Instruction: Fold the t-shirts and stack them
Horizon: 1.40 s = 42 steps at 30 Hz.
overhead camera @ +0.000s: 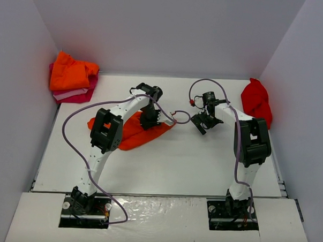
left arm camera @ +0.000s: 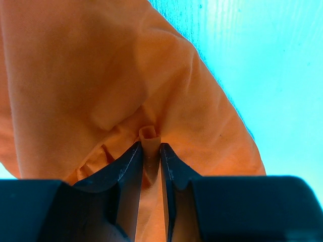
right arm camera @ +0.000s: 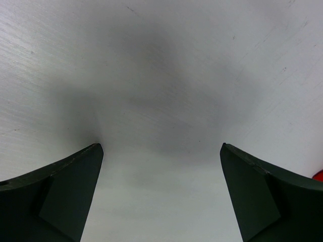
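At the far left corner of the white table sits a stack of folded t-shirts - a bright orange one loosely on top, pale pink and magenta layers beneath it. Nearer the middle, an orange t-shirt lies crumpled on the table under the left arm. The left gripper is down on its far right part; in the left wrist view, the left gripper has its jaws nearly together, pinching a small upright fold of the orange t-shirt between the tips. Just right of the cloth's edge, the right gripper hangs above bare table - its jaws spread wide, touching nothing, as the right wrist view shows. At the right edge, against the wall, a deeper red t-shirt lies bunched in a heap.
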Tool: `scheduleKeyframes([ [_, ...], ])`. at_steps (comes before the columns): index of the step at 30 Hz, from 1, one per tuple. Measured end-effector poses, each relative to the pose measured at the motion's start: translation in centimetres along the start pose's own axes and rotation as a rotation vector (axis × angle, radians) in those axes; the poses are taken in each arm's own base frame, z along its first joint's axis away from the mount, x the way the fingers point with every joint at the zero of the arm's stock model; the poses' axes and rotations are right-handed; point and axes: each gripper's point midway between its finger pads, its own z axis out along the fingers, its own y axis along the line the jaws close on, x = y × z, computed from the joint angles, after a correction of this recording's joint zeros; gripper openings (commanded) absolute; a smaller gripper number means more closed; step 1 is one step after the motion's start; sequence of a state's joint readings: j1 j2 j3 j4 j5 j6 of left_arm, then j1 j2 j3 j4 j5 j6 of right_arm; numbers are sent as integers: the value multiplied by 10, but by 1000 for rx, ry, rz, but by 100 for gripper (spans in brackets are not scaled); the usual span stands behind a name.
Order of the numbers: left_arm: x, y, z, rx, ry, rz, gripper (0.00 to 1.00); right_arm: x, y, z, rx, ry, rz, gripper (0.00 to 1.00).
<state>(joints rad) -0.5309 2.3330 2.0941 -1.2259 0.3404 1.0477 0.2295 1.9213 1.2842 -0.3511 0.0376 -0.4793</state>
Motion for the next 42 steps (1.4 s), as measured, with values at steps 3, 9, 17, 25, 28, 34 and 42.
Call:
scheduleKeyframes([
  [3,2,0,3,4,8,-2,18,0,0,0,0,0,0,100],
  [9,9,-3,9,20,35,-5,0,0,0,0,0,0,0,100],
  [17,7,11,1,-48,3,-45,0,-1,2,0,-2,-2,-6,100],
  [25,8,43,-202,-648,-218,-178,0,-26,33,-9,-60,-45,-109,100],
  [28,20,19,-299,-915,-295,-220,0,-50,51,-20,-89,-99,-165,100],
  [34,46,-20,-346,-1099,-322,-312,0,-98,78,-46,-140,-216,-241,100],
  [42,71,23,-251,-951,-178,-430,0,-158,146,-87,-184,-350,-388,100],
])
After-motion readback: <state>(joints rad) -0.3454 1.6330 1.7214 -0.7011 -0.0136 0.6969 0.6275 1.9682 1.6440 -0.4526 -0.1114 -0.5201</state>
